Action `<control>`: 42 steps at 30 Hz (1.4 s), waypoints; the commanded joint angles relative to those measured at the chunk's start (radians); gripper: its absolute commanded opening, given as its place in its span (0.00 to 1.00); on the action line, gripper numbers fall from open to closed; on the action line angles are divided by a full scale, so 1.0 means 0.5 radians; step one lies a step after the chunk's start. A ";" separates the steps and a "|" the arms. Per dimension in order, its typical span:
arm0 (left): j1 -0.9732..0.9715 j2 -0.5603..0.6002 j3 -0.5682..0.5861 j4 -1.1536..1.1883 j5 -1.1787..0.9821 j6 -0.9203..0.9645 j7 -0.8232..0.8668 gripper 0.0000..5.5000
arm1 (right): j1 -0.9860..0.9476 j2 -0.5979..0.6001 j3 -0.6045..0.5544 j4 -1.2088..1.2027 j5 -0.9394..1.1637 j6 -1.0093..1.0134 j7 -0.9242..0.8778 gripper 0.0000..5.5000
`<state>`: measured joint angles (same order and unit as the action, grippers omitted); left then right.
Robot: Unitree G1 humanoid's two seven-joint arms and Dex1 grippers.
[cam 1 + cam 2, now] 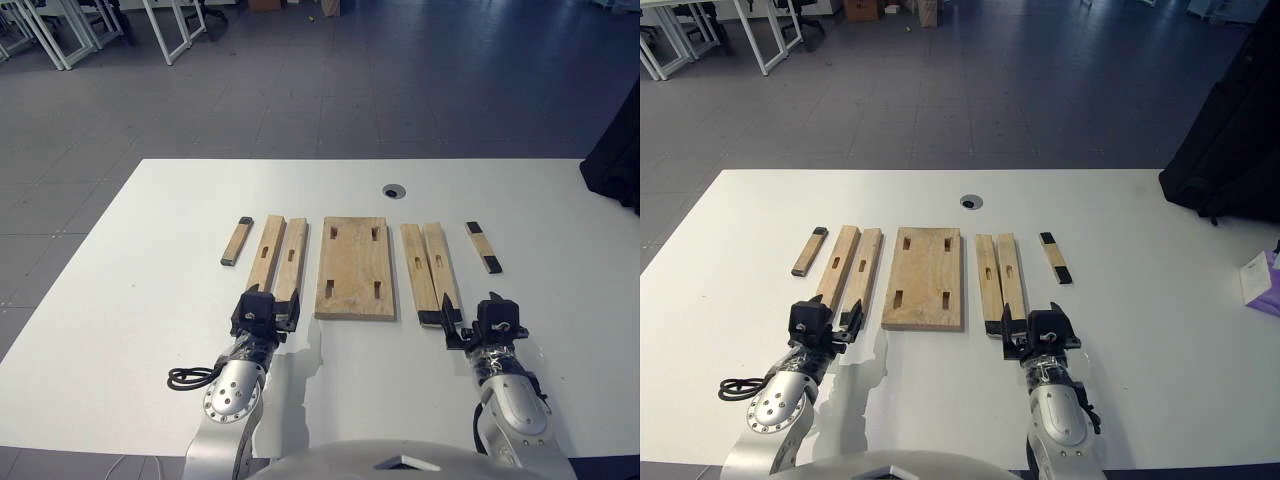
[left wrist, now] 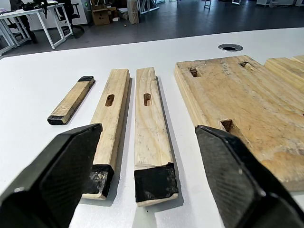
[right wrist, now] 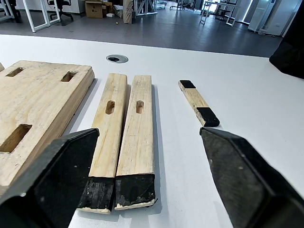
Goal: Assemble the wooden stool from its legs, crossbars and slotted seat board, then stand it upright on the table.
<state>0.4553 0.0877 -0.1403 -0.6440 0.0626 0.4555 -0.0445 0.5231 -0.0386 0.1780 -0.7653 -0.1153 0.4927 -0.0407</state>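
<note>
The slotted seat board [image 1: 355,266] lies flat at the table's middle, with a slot near each corner. Two legs [image 1: 279,254] lie side by side to its left, and two more legs [image 1: 429,268] to its right, each with a black-tipped near end. A short crossbar [image 1: 237,241] rests at the far left, another crossbar [image 1: 482,246] at the far right. My left gripper [image 1: 266,318] is open just short of the left legs' near ends [image 2: 128,178]. My right gripper [image 1: 478,325] is open just short of the right legs' near ends [image 3: 118,190]. Neither holds anything.
A round cable hole [image 1: 394,189] sits in the white table [image 1: 150,260] beyond the board. A black cable [image 1: 190,377] loops by my left arm. A dark bag [image 1: 1230,150] and a small purple-white pack [image 1: 1262,280] are at the table's right edge.
</note>
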 commanded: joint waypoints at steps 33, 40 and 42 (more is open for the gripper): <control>0.057 -0.039 0.027 -0.049 -0.041 -0.169 0.020 0.66 | -0.069 -0.025 -0.026 -0.017 0.036 -0.025 0.084 0.71; 0.078 -0.062 0.071 -0.067 -0.037 -0.109 0.055 0.66 | -0.627 -0.218 -0.519 0.370 0.315 0.085 0.257 0.71; 0.063 -0.056 0.053 -0.058 -0.036 -0.104 0.037 0.66 | -0.999 -0.412 -0.924 0.748 0.598 0.209 0.389 0.71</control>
<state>0.4955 0.0576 -0.1089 -0.6691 0.0448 0.3882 -0.0242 0.1620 -0.1660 -0.1311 -0.5295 0.0843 0.5399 0.1045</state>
